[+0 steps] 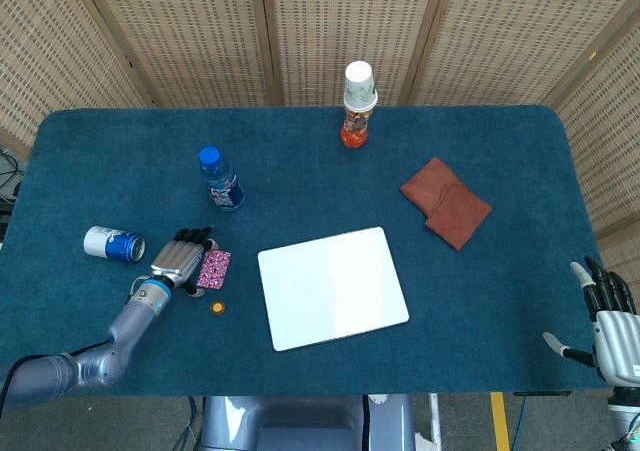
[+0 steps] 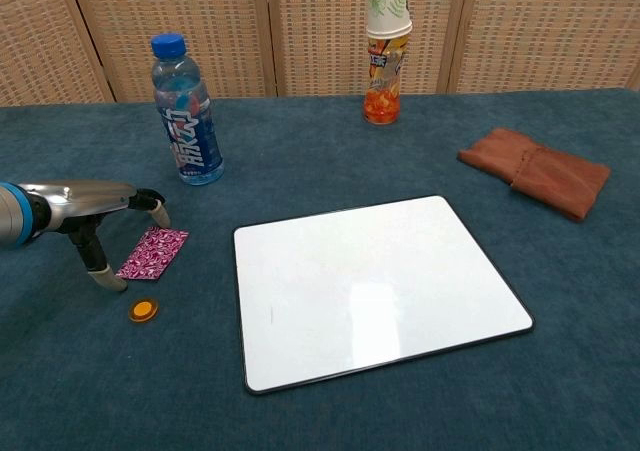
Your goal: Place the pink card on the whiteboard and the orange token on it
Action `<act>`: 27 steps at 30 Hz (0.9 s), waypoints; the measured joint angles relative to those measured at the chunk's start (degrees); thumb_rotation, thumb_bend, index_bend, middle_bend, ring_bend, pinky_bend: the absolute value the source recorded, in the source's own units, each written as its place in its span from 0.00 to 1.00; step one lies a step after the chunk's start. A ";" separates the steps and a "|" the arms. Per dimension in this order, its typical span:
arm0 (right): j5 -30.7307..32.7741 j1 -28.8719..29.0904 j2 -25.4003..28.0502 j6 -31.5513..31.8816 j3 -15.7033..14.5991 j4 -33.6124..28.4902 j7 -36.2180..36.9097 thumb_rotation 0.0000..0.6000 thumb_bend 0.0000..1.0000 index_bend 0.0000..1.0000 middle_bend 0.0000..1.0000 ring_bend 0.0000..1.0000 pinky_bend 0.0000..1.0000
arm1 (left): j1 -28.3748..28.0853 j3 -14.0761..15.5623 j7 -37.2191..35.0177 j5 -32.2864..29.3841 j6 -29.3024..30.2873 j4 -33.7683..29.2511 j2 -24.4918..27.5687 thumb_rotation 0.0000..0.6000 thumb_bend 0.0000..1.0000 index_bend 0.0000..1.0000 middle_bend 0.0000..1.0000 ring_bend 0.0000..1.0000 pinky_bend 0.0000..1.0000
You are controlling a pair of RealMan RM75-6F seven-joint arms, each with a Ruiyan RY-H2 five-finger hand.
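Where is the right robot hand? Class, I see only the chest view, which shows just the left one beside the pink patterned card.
Observer: In the head view the right robot hand hangs off the near right corner of the blue felt table, fingers apart, holding nothing.
Operator: Is anything beyond the left robot hand that my view misses?
Observer: Yes. A blue and white metal can lies on its side on the table, on the far side of that hand from the pink patterned card.
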 measured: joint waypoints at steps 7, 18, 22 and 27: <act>0.04 0.02 0.05 -0.08 -0.01 -0.02 0.11 1.00 0.04 0.00 0.00 0.00 0.00 | 0.09 0.05 -0.22 -0.07 0.71 0.14 -0.13 1.00 0.23 0.38 0.00 0.00 0.00; 0.06 0.01 0.07 -0.08 -0.02 -0.09 0.06 1.00 0.04 0.00 0.00 0.00 0.00 | 0.48 -0.16 -0.85 0.76 1.77 0.07 0.00 1.00 0.24 0.42 0.00 0.00 0.00; 0.13 0.02 0.07 -0.15 -0.02 -0.11 0.06 1.00 0.04 0.00 0.00 0.00 0.00 | 0.58 -0.43 -1.19 0.89 1.99 -0.33 0.49 1.00 0.24 0.42 0.00 0.00 0.00; 0.15 0.04 0.12 -0.21 -0.02 -0.19 -0.02 1.00 0.04 0.00 0.00 0.00 0.00 | 0.65 -0.71 -1.47 1.05 2.15 -1.21 1.87 1.00 0.23 0.42 0.00 0.00 0.00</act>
